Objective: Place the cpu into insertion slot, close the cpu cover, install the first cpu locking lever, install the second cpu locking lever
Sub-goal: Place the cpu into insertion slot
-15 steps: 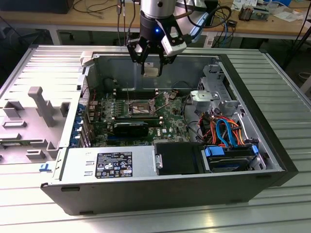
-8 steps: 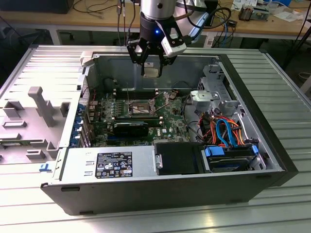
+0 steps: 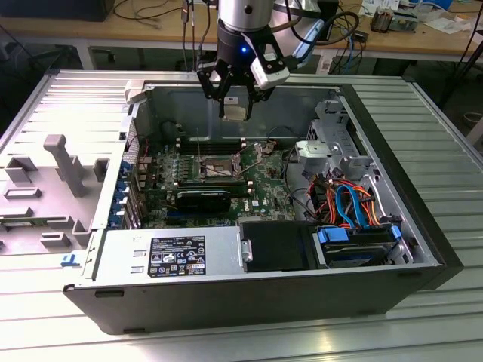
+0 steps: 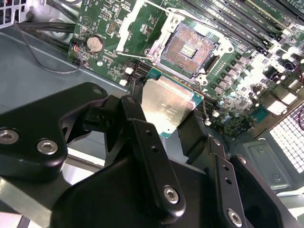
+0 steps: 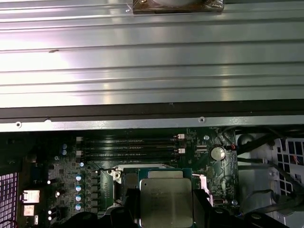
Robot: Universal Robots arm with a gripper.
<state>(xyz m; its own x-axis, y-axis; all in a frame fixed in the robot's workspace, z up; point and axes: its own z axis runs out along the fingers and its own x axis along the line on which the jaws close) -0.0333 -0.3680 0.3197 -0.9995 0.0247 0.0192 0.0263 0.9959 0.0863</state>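
Exterior view: cpu (image 3: 236, 111), silver-topped, clamped by its edges between the fingers of the hand (image 3: 235, 104). It is held in the air above the insertion slot (image 3: 217, 164), well clear of it. Slot uncovered, dark centre exposed. Surround: green motherboard (image 3: 264, 192); open computer case (image 3: 226, 302); ribbed metal tabletop (image 3: 445, 151).

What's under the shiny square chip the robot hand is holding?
Green circuit board, with the open insertion slot just beyond the cpu. The patch straight below the cpu is hidden by it.
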